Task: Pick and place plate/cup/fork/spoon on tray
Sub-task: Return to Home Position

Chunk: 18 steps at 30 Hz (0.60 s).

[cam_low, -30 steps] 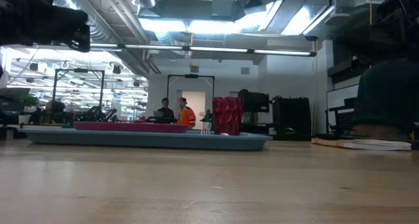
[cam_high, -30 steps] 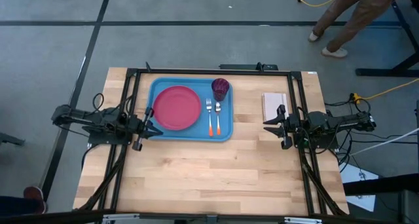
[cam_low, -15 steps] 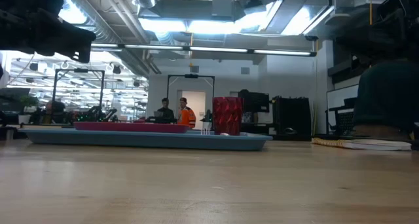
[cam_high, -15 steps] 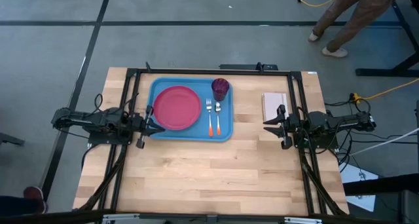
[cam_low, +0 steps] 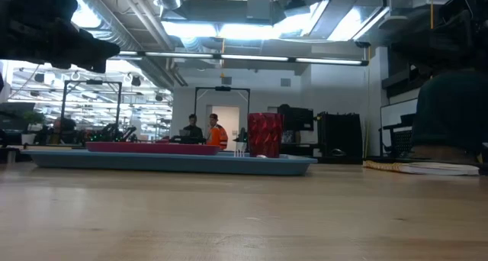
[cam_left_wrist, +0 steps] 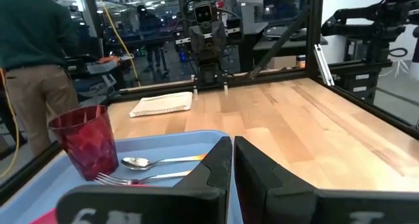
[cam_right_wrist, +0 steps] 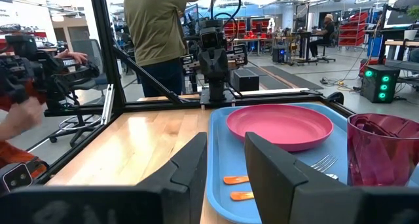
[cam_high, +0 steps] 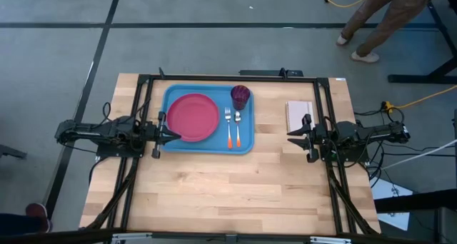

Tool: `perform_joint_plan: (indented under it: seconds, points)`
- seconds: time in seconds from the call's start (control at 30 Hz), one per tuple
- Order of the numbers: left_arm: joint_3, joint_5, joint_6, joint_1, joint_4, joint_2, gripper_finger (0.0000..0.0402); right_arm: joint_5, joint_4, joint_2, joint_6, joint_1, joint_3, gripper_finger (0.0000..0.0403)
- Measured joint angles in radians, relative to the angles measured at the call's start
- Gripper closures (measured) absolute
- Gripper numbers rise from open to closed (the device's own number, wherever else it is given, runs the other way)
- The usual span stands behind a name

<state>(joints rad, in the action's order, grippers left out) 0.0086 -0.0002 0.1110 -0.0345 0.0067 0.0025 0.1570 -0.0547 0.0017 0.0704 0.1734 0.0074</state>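
Observation:
The light-blue tray (cam_high: 246,140) lies at the table's far middle. On it the pink-red plate (cam_high: 193,117) lies flat at the left, and the dark red cup (cam_high: 240,96) stands upright at the far right. The fork (cam_high: 228,123) and the spoon (cam_high: 237,123) lie side by side, orange handles toward the near edge. My left gripper (cam_high: 176,135) hovers shut and empty over the tray's near left corner; its shut fingers show in the left wrist view (cam_left_wrist: 232,142). My right gripper (cam_high: 290,136) waits open and empty to the right of the tray; it also shows in the right wrist view (cam_right_wrist: 226,139).
A small white pad (cam_high: 299,114) lies on the table right of the tray, beside my right gripper. A black frame (cam_high: 228,76) runs around the table's far and side edges. Bare wood spans the near half. A person (cam_high: 385,12) stands on the floor beyond the far right corner.
My left gripper has turned about its wrist and moved a little toward the table's far edge at the tray's near left corner. The things on the tray have stayed where they were.

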Motion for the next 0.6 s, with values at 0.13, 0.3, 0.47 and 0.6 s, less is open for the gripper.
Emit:
perform_joint_plan:
  seconds: [0.13,0.3,0.47,0.6]
  points:
    - [0.0,0.0,-0.005,0.0,0.003,0.0,0.039,0.0,0.0,0.0,0.0,0.0,0.0,0.0295]
    - [-0.001,-0.011,-0.011,0.0,0.004,0.008,0.039,0.0,0.0,0.0,0.0,0.0,0.0,0.0295]
    - [-0.001,-0.012,-0.012,0.0,0.005,0.008,0.039,0.0,0.0,0.0,0.0,0.0,0.0,0.0295]
    - [-0.001,-0.012,-0.012,0.0,0.006,0.008,0.039,0.0,0.0,0.0,0.0,0.0,0.0,0.0295]
